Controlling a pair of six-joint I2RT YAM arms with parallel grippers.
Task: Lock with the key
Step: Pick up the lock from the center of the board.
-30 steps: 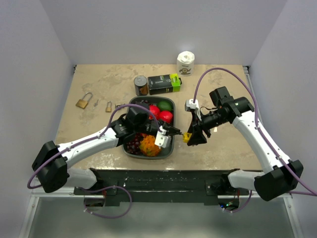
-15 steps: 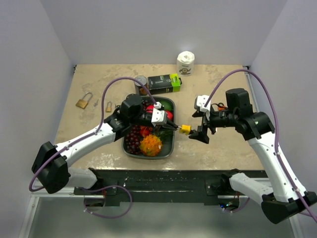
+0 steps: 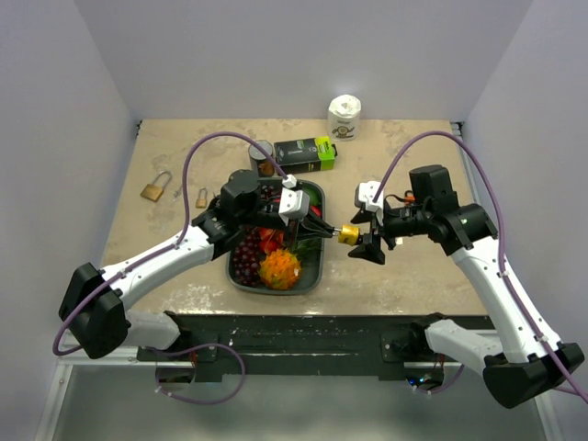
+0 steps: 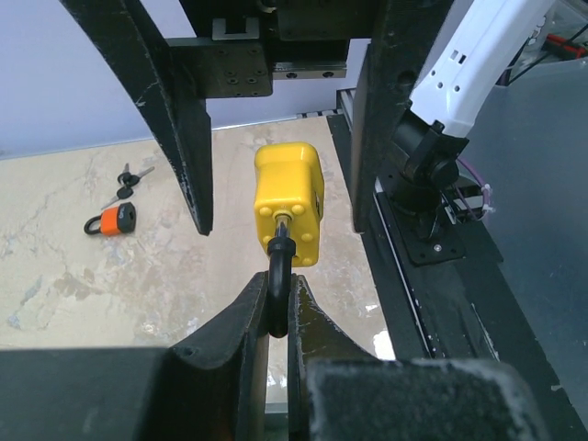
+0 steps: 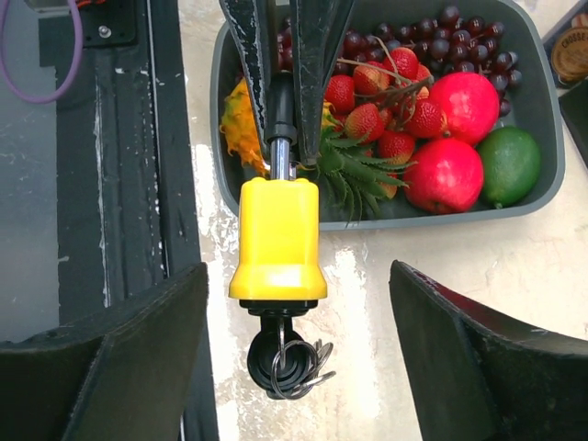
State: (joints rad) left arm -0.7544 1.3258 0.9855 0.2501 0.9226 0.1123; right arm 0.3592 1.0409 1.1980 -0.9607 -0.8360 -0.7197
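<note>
A sandy, marbled surface point(image 3: 184, 152) is sitting inside a little room, with pale walls point(image 3: 303, 55) standing on three sides. A gray tray point(image 5: 432, 219) full of fruit is resting on it near the front. A brass padlock point(image 3: 156, 188) is lying far off to the left. A can point(image 3: 263, 158), a dark box point(image 3: 303, 154) and a white roll point(image 3: 344, 117) are standing near the back.

The yellow padlock point(image 5: 276, 239) is being held up in the air just past the tray's right side. The left fingers point(image 4: 237, 340) are pinching its dark loop point(image 4: 276, 294) tight. A key point(image 5: 280, 358) with a ring is sticking out of the yellow padlock's other end. The right fingers point(image 5: 138, 358) are standing wide apart, one on each side of the yellow padlock, and are not touching it.
</note>
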